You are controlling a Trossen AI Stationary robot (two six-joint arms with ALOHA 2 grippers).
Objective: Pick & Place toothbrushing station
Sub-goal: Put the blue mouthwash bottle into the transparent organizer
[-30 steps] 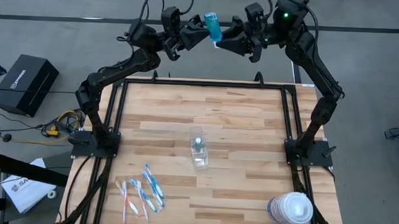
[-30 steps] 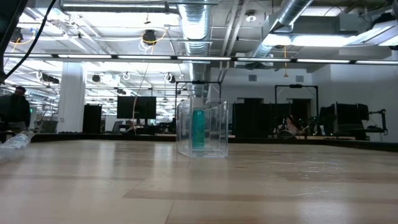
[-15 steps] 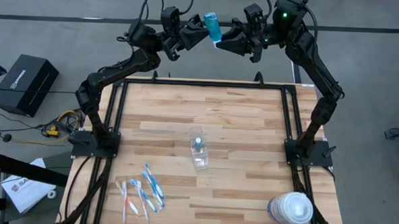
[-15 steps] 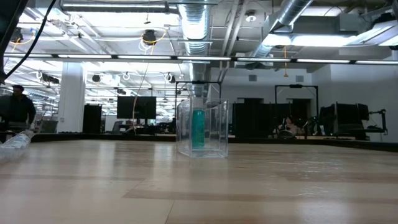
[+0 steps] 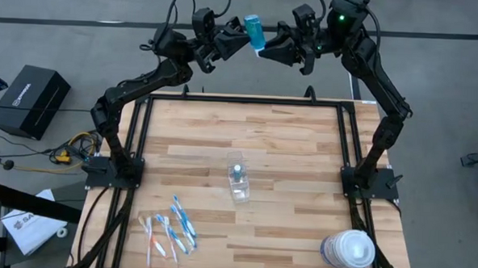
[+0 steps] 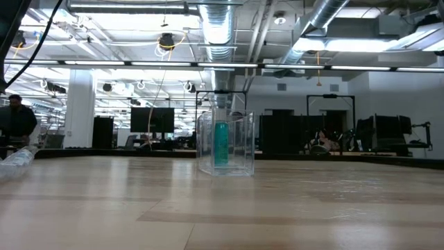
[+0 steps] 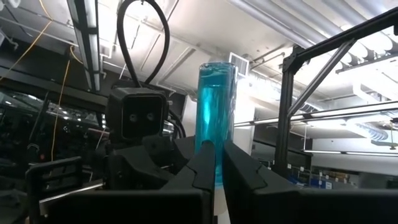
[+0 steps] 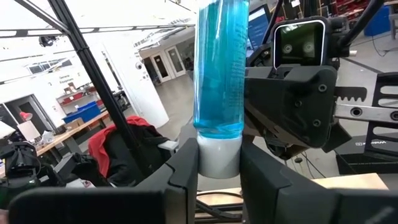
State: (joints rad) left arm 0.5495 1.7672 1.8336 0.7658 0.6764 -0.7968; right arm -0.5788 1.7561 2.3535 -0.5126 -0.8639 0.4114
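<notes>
Beyond the far edge of the surface (image 5: 287, 144), both arms meet in the air around a teal tube (image 5: 254, 31): the left gripper (image 5: 237, 38) has its fingers pinched tight on the tube, while the right gripper (image 5: 263, 48) has its fingers either side of the tube's white cap (image 8: 219, 155), close against it. A clear cup (image 5: 237, 181) holding another tube stands near the middle of the surface, toothbrushes (image 5: 170, 228) lie toward the near left corner, and a white-lidded tub (image 5: 349, 249) sits at the near right corner.

A grey concrete floor (image 5: 436, 70) was seen around the wooden table (image 5: 287, 144), with a black box (image 5: 30, 99) set on it beside the table. Overhead, silver ducts (image 6: 218, 31) and strip lights (image 6: 139, 64) were hung; dark monitors (image 6: 154, 119) were ranged behind.
</notes>
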